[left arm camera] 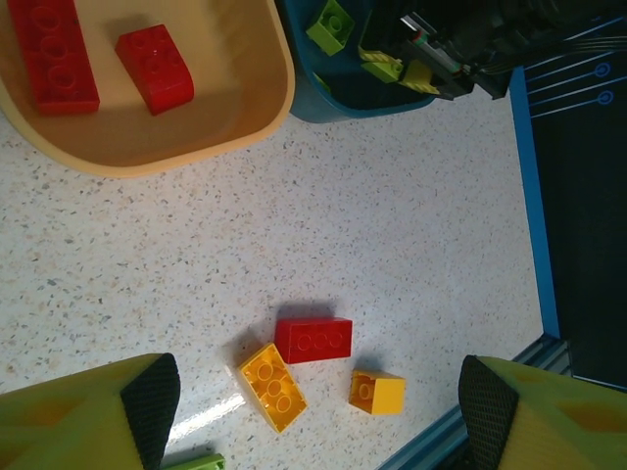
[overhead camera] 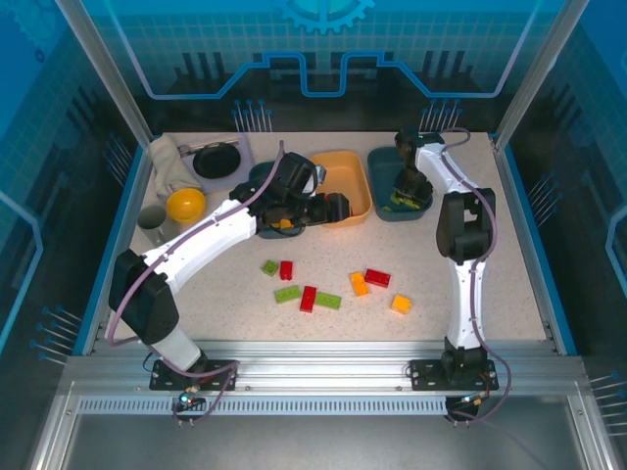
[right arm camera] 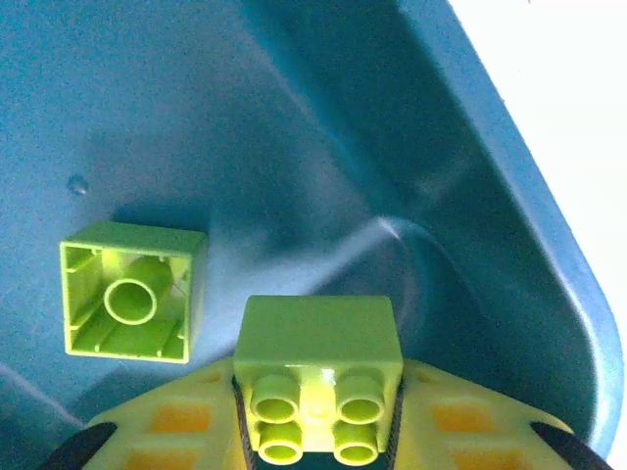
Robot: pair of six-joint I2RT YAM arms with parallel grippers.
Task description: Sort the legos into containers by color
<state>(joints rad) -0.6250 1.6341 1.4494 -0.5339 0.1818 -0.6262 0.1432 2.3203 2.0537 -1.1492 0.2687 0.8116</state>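
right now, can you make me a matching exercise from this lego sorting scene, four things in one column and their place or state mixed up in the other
Column one:
1. right gripper
2. left gripper
3. orange tray
4. yellow brick

Column two:
A. on the table beside a loose red brick
B. open and empty
C. shut on a light green brick inside a teal tray
D. holds two red bricks

Pairs: 1-C, 2-B, 3-D, 4-A
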